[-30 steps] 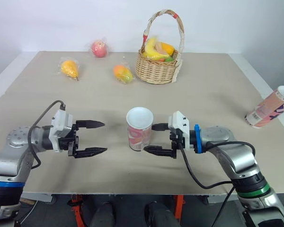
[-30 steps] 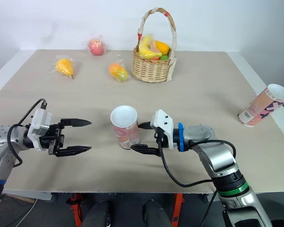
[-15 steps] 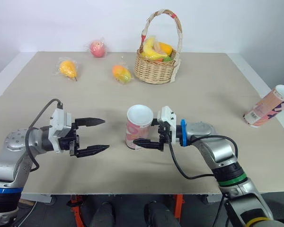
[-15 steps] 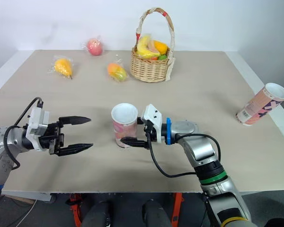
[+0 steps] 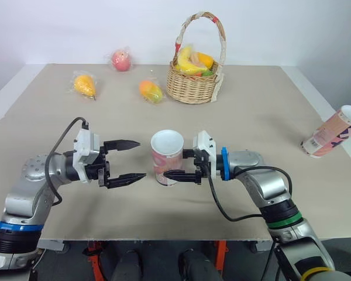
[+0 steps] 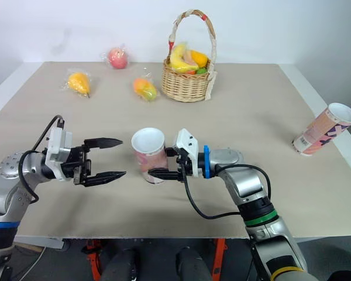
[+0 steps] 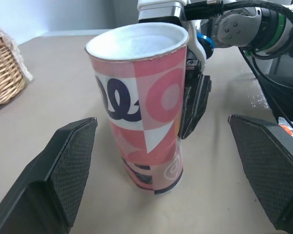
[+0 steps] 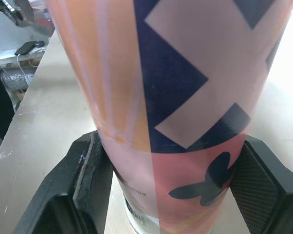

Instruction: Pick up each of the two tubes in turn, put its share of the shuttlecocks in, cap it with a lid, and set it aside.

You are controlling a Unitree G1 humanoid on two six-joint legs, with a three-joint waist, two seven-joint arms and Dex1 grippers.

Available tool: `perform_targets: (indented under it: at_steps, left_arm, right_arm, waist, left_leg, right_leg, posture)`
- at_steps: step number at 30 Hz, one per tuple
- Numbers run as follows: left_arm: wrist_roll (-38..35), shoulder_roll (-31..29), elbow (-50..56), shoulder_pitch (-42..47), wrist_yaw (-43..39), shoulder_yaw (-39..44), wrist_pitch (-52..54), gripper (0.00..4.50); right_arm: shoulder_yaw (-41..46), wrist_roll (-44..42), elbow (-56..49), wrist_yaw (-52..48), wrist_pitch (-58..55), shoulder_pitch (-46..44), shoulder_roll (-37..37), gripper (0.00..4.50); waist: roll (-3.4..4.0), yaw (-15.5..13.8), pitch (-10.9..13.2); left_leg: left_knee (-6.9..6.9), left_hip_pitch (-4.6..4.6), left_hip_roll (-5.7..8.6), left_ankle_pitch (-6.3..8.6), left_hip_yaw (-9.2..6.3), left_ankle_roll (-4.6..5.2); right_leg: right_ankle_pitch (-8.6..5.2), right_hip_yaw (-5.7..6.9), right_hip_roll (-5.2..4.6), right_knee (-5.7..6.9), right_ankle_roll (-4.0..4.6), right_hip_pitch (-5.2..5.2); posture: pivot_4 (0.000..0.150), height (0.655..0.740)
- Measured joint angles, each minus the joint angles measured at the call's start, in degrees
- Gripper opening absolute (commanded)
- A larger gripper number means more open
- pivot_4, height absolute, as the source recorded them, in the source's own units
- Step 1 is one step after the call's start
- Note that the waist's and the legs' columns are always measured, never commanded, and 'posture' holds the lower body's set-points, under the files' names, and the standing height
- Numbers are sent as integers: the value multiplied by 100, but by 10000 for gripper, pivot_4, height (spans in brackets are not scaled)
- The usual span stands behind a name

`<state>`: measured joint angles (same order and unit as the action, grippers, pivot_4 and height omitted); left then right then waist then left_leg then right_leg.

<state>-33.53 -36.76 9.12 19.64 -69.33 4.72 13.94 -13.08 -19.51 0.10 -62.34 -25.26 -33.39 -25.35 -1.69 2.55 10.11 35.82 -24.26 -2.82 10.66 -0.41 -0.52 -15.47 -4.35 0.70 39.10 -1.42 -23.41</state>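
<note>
Though tapered, glossy cardboard tube (image 5: 165,156)

The tube (image 7: 141,107) bears dark looping marks and tiny print, none of it legible.

1. One upright tube (image 5: 167,158) stands on the table (image 5: 251,99), centrally, near the front edge.
2. The right gripper (image 5: 176,164) reaches in from the tube's right, one finger before it and one behind, both touching it.
3. The left gripper (image 5: 141,159) is just left of the tube, fingers spread, not touching it.
4. A second tube (image 5: 333,132) stands upright at the table's right edge.
5. A basket (image 5: 192,88) with fruit in it stands behind the first tube.
6. Three wrapped fruits (image 5: 151,91) lie to the basket's left.
</note>
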Motion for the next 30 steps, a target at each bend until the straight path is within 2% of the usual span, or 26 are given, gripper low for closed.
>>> perform_targets:
  at_steps: [4,6,10,16,22,30]
  left_arm:
    - [18,333,-269,465,161,-121,-3,45000]
    - [43,662,-466,880,298,-251,5,45000]
    - [150,1180,-1011,1515,547,-455,19,45000]
    - [351,1771,-1786,2063,671,-746,23,45000]
    - [707,2198,-2586,2594,752,-1050,17,45000]
    - [1033,2356,-2974,2864,602,-1213,-60,45000]
  right_arm:
    - [327,-170,-17,85,-107,-2,-152,35042]
    - [864,-288,90,354,-131,-32,-329,35042]
    - [2166,-375,670,1207,-29,-146,-758,35042]
    - [3079,-137,1556,2388,170,56,-1066,35042]
    - [3572,153,2178,3344,431,217,-1206,35042]
    - [3634,170,2367,3623,602,370,-1207,35042]
  waist:
    - [-1,-11,0]
    - [3,-72,4]
    - [3,-123,4]
    - [10,-122,7]
    - [16,-98,8]
    - [32,-26,7]
  left_leg:
    - [14,-5,4,0,-5,0]
    - [32,-13,10,0,-7,0]
    - [48,-17,17,0,3,0]
    - [43,-17,17,2,6,3]
    - [44,-16,22,4,20,6]
    - [43,-12,22,4,22,7]
  right_leg:
    - [4,1,-1,1,-7,4]
    - [10,4,-7,-1,-18,6]
    - [17,-8,-11,-4,-31,10]
    - [37,-17,-4,-2,7,4]
    - [38,-34,-7,-3,0,4]
    - [39,-39,-6,-2,-4,6]
  posture:
    - [1500,7400]
    - [1500,7400]
    - [1500,7400]
    - [1500,7400]
    - [1500,7400]
    - [1500,7400]
